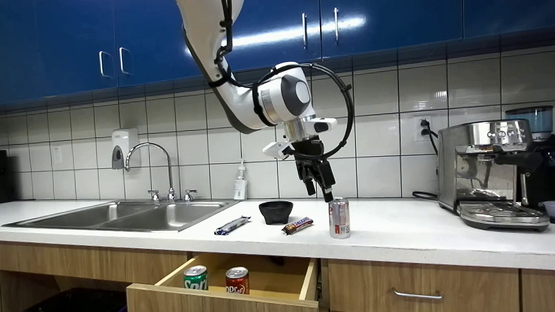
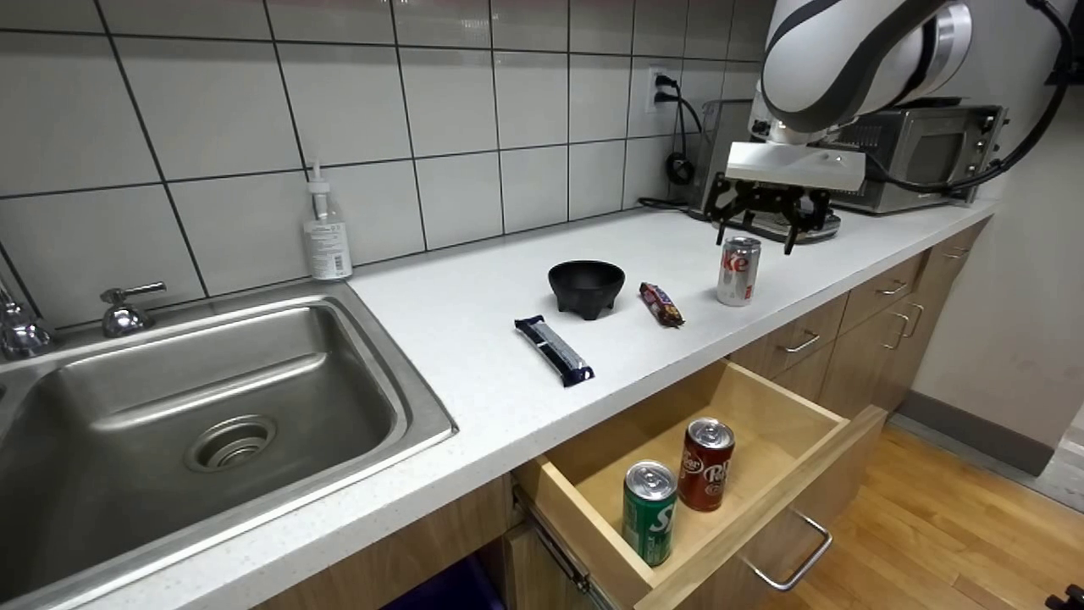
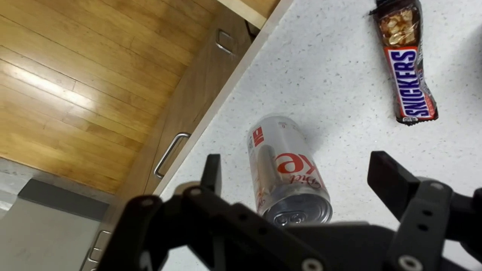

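Tool: closest to the wrist camera; fingers spread well apart, clamped on nothing, pointing down towards the surface.
Silver can: just below the tool; framed between its fingers in the wrist view, touching neither; upright, steady on its flat base.
Snickers bar: lower than the tool, near the silver can; laid flat, its soft wrapper probably too limp to stand.
Black bowl: farther from the tool, past the Snickers bar; mouth up, borne on short feet.
Blue-wrapped bar: farther from the tool again; flat, presumably for the same reason.
Drawer: lower than the tool, beneath the surface; pulled out, so its contents show.
Green can, dark-red can: inside the drawer, well below the tool; both upright on its floor, near each other, walls likely keeping them in.
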Tool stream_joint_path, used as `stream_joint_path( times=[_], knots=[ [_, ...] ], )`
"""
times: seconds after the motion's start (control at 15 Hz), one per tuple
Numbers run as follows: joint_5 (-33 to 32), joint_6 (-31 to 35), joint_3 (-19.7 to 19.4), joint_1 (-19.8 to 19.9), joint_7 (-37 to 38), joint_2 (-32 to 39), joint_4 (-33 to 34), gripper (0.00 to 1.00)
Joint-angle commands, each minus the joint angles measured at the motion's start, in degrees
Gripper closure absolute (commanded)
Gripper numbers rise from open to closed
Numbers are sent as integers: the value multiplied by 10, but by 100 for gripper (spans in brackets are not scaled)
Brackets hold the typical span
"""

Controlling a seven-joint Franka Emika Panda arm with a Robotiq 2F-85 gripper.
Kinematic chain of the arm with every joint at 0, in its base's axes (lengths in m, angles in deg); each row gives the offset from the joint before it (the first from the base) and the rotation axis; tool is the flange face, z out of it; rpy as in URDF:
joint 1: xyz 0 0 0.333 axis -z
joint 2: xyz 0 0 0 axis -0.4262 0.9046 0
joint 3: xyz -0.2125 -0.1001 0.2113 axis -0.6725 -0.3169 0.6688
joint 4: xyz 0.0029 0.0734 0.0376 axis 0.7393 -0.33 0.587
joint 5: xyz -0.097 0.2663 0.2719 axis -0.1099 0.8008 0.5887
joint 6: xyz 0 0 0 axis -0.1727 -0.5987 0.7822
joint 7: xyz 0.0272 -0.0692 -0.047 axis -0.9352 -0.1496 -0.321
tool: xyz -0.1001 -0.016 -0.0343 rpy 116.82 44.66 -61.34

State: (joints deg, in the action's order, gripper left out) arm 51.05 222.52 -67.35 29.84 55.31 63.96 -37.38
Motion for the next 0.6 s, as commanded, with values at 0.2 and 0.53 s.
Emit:
stream_joint_path(
  times=[0.2,0.53],
  knots=[
    [-29,11,-9,0,-10,39,38,0],
    [-22,40,-7,1,-25,62,50,0]
  ],
)
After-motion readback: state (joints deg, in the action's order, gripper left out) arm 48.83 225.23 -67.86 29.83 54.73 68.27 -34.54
